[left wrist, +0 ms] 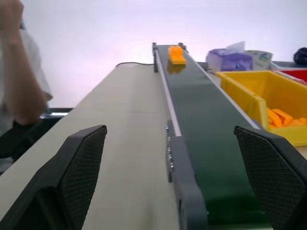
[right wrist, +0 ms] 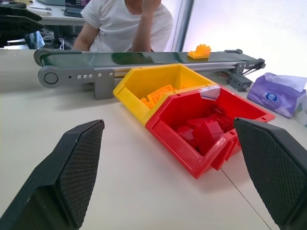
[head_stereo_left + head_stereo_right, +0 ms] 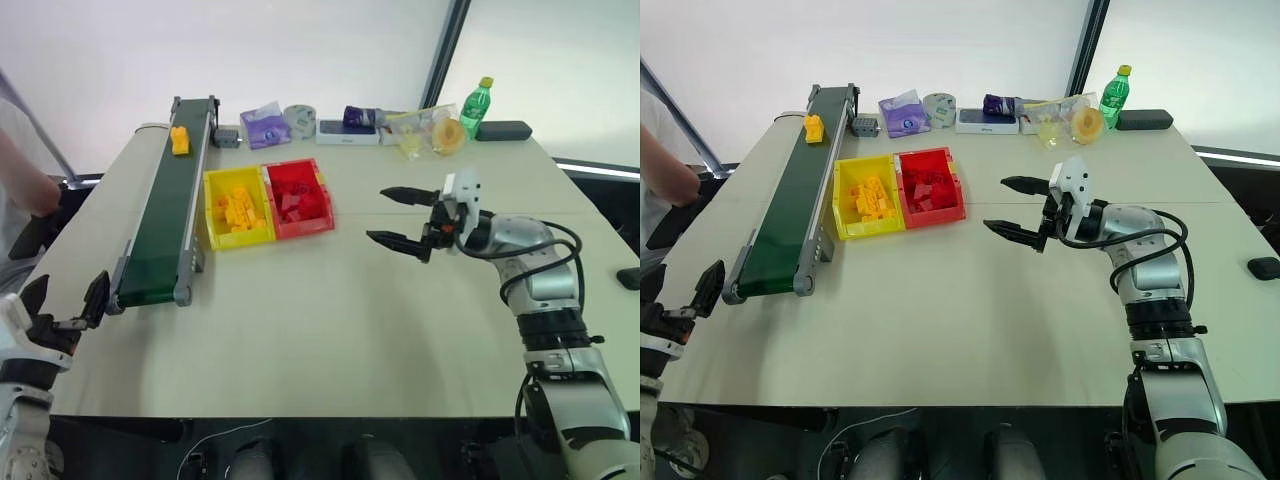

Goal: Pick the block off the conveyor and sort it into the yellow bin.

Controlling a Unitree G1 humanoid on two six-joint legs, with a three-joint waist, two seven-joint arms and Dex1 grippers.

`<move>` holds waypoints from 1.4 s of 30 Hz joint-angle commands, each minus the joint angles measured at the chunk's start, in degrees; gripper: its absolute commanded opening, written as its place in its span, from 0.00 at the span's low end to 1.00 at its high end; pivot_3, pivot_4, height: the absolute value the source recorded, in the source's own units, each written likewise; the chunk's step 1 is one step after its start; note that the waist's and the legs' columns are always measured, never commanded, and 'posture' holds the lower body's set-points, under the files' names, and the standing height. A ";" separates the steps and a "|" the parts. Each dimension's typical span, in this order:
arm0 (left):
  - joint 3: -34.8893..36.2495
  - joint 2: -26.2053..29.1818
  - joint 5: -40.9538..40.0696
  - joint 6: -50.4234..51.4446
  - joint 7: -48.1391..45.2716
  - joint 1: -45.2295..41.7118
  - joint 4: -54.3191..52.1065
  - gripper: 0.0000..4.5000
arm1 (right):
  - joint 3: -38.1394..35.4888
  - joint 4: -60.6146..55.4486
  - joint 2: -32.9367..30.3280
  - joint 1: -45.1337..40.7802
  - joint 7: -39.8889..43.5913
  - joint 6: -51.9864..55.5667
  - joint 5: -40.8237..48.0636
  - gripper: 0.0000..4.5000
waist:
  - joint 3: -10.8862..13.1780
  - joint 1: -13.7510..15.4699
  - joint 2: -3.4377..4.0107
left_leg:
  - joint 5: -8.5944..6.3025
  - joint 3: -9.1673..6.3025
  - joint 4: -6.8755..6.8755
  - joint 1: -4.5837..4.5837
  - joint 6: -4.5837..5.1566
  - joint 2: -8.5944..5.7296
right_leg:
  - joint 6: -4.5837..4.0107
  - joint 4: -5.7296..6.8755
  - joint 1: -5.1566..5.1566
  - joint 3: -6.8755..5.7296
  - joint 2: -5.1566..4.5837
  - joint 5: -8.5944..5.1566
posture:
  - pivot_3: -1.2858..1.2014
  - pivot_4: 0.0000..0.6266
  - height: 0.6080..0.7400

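The small yellow-orange block (image 3: 179, 139) rides at the far end of the dark green conveyor (image 3: 165, 215), which runs along the table's left side. The yellow bin (image 3: 240, 238), holding a pile of yellow bricks, stands just right of the belt. My left gripper (image 3: 66, 298) is open and empty, low at the table's near left edge, just short of the belt's near end; in the left wrist view the block (image 1: 176, 54) is far down the belt. My right gripper (image 3: 379, 215) hovers open and empty over the table, right of the bins.
A red bin (image 3: 305, 228) of red bricks touches the yellow bin's right side. A person (image 3: 25, 185) sits at the left edge beside the conveyor. Along the far edge lie a purple tissue pack (image 3: 265, 125), a tape roll (image 3: 298, 118), a green bottle (image 3: 476, 105) and small packets.
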 commanded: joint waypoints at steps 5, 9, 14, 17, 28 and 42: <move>-2.64 0.89 0.16 -1.68 -0.24 0.40 -2.86 1.00 | -0.81 -0.49 -0.33 -1.48 0.30 -1.14 0.16 1.00 | 0.00 -0.22 0.00 | 0.00 -0.01 -0.01 0.01 0.00 0.01 | 0.00 0.00 -0.01 0.00 0.02 0.00 | 0.52 0.24 1.00; -3.30 2.28 0.07 -1.20 -0.20 -0.69 -2.56 1.00 | -0.84 -0.56 -0.17 -1.46 0.20 -1.10 0.23 1.00 | 0.00 -0.22 0.00 | 0.00 -0.01 -0.02 0.01 0.00 0.02 | 0.00 0.00 -0.01 0.00 0.03 0.00 | 0.52 0.24 1.00; -3.15 5.10 -0.67 -0.61 -1.45 -2.08 -1.18 1.00 | -0.86 -0.67 -0.26 -1.19 0.20 -1.05 0.22 1.00 | 0.00 -0.16 0.00 | 0.00 -0.01 -0.02 0.01 0.00 0.02 | 0.00 0.00 -0.01 0.00 0.03 0.00 | 0.52 0.24 1.00; -3.13 6.24 -1.10 -0.07 -1.19 -3.44 -0.50 1.00 | -0.72 -0.83 -0.07 -1.04 0.10 -0.98 0.20 1.00 | 0.00 -0.20 0.00 | 0.00 0.00 -0.02 0.01 -0.01 0.01 | 0.00 0.00 -0.01 -0.01 0.02 0.00 | 0.52 0.24 1.00; -11.82 17.83 4.91 18.58 10.68 -27.42 8.95 1.00 | -0.27 -0.83 0.88 -1.09 0.17 -1.04 0.28 1.00 | 0.00 0.08 0.00 | 0.01 -0.02 0.01 0.03 -0.01 -0.01 | 0.01 0.00 0.04 -0.04 0.04 0.01 | 0.52 0.24 1.00; -27.75 21.37 15.82 21.75 5.02 -54.72 43.52 1.00 | -0.26 -3.26 0.93 1.03 -0.75 -0.42 0.81 1.00 | 0.03 -0.05 -0.01 | 0.04 0.13 -0.08 -0.05 -0.07 -0.12 | 0.02 0.00 -0.14 -0.05 0.17 0.00 | 0.52 0.24 1.00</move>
